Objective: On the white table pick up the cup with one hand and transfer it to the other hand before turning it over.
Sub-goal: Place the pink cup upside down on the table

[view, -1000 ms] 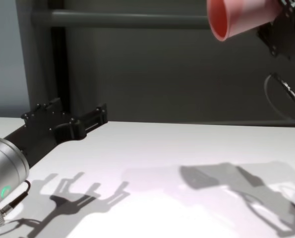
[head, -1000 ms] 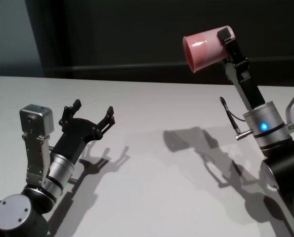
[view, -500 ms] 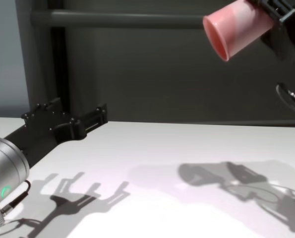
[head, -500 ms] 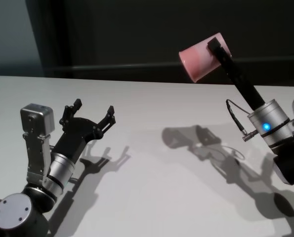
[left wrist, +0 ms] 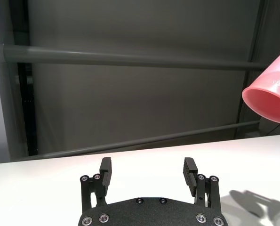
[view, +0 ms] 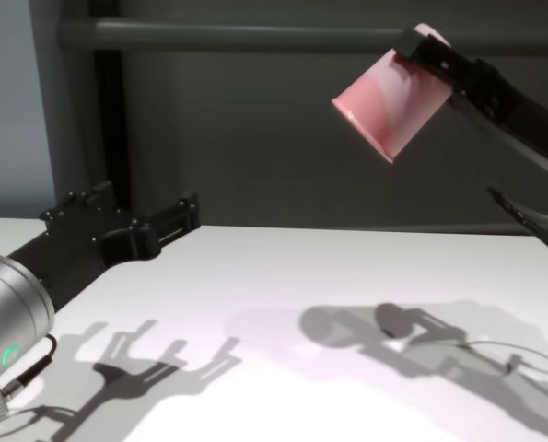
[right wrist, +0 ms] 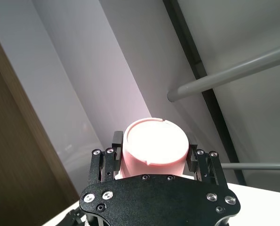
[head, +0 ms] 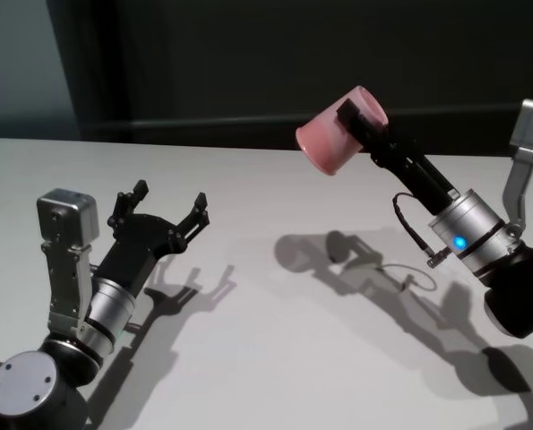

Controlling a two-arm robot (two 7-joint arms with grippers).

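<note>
The salmon-pink cup [head: 333, 139] hangs high over the right half of the white table [head: 248, 358]. It is tilted, with its mouth facing left and down. My right gripper [head: 360, 115] is shut on it near the base, one finger on each side, as the right wrist view shows around the cup [right wrist: 155, 141]. My left gripper [head: 169, 202] stands open low over the left of the table, nothing between its fingers, well apart from the cup. The left wrist view shows the cup's rim [left wrist: 269, 96] off beyond the open left gripper [left wrist: 149, 170]. The chest view has the cup [view: 389, 101] at upper right.
A dark wall with a horizontal bar [view: 255, 35] stands behind the table's far edge. A thin cable [head: 414, 237] loops off my right wrist. Both arms' shadows fall on the bare table [view: 283, 276].
My right arm has swung the cup left and lower, toward the left gripper, with its mouth tipping further downward. The left arm has not moved.
</note>
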